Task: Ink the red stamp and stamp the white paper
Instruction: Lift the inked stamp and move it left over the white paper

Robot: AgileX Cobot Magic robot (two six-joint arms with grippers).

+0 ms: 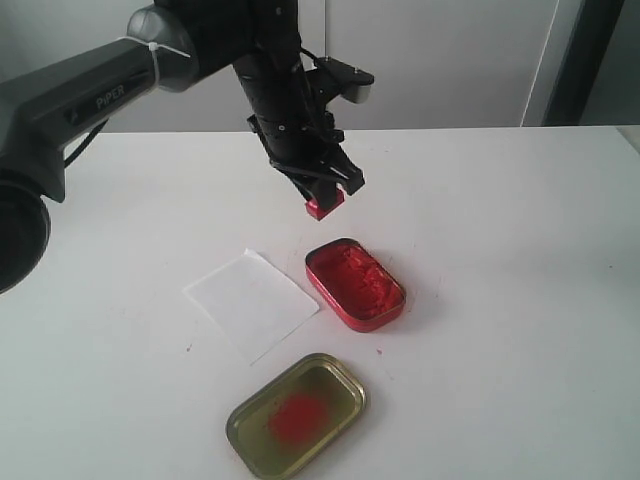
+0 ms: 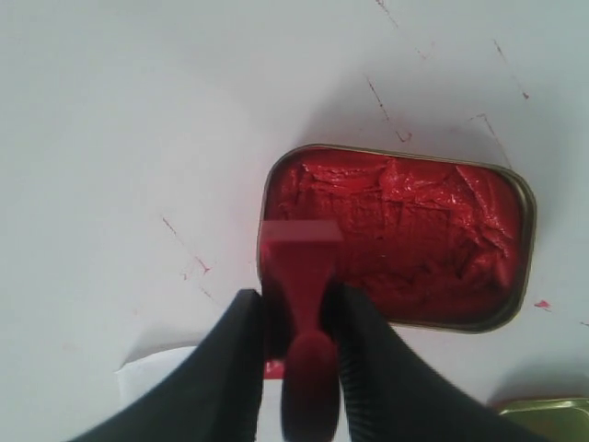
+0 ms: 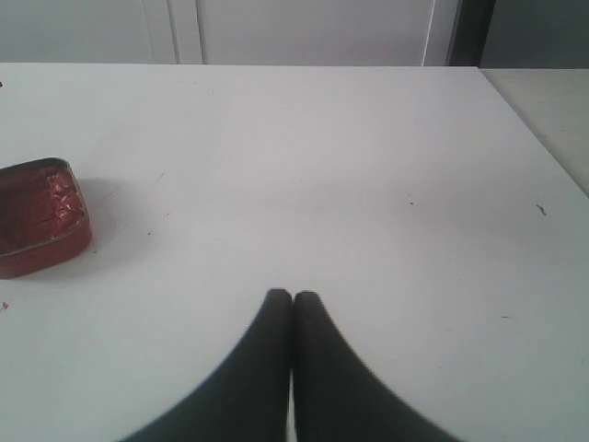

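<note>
Gold lid (image 1: 296,415) nearest; left gripper (image 1: 328,195) grips the red stamp (image 1: 324,208), at twelve o'clock of the ink tin (image 1: 355,284) — next I'd lower it onto the white paper; right gripper (image 3: 293,299) pinched shut, empty.

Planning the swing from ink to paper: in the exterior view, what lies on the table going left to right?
white paper → red ink tin. The gold lid lies nearer the camera and spans the gap between the two, so I leave it out of the order.
</note>
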